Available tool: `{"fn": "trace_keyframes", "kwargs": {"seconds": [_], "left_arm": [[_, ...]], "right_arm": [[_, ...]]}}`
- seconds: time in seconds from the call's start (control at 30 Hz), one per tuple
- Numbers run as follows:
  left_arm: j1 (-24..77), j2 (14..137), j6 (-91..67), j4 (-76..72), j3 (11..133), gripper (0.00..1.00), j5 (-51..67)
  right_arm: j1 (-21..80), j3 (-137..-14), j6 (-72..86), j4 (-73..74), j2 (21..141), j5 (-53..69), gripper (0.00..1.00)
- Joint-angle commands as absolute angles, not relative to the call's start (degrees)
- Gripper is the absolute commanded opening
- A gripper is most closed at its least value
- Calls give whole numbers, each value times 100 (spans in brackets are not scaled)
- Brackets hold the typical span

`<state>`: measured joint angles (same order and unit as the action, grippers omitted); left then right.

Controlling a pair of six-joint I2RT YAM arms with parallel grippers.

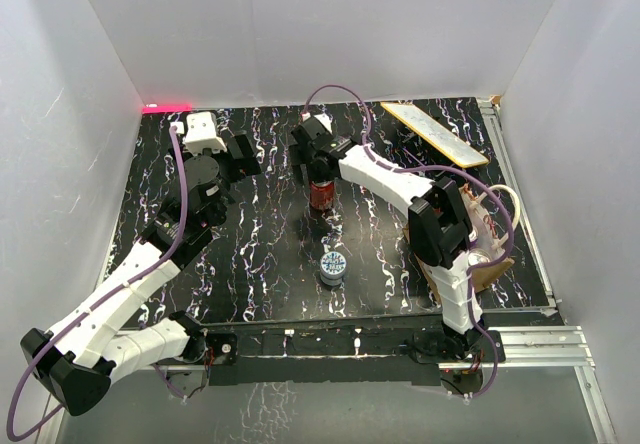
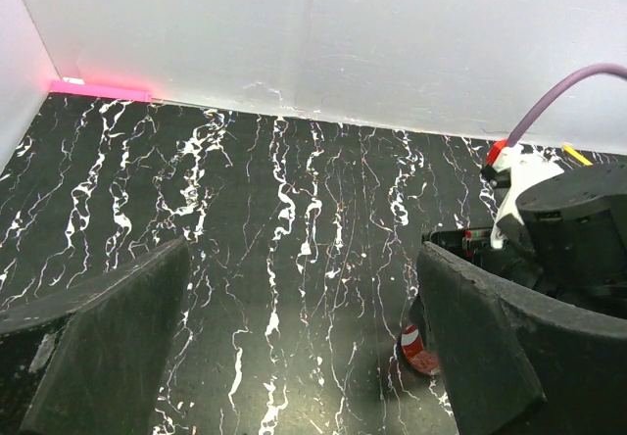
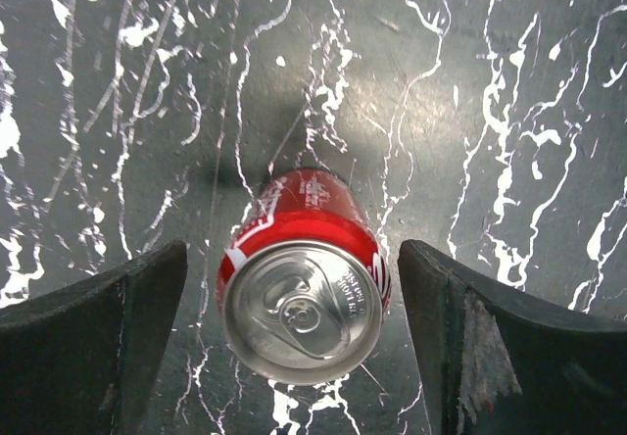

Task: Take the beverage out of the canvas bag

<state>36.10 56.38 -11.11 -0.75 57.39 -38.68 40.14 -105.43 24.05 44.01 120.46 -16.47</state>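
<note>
You see the red aluminium soda can [image 3: 304, 308] upright on the black marbled table [image 1: 260, 264], well left of the tan canvas bag [image 1: 497, 267]; your right gripper [image 3: 292, 259] straddles it, fingers spread, gaps either side. Your left gripper [image 2: 304, 259] gapes empty, farther left

Overhead and close, downward right-wrist views share the can [image 3: 304, 298].

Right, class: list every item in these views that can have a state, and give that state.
Red aluminium drink can: upright on the black white-veined table, not gripped.
Right pincer: open, straddling that can without touching.
Left pincer: open, empty.
Small blue-topped can: upright, standing free.
Tan canvas bag with cream handles: partly hidden, posture unclear.
</note>
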Motion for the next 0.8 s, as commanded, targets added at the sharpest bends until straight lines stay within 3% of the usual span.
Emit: {"fn": "trace_keyframes", "kwargs": {"seconds": [0.0,0.13,0.47,0.77], "left_arm": [[3595,5563,-1125,-95,5950,97,-3968],[3612,5563,-1142,-84,5950,97,-3967],[3698,5633,-1220,-1,5991,97,-3938],[3727,5764,-1307,35,5994,97,-3853]], "right_arm": [[4049,-11050,2321,4354,11635,-1845,95],[4051,-10768,2367,4451,11033,-1739,98],[4044,-8232,2707,4370,8062,-1785,98],[3887,-7892,3228,5679,6194,-3974,93]]}}
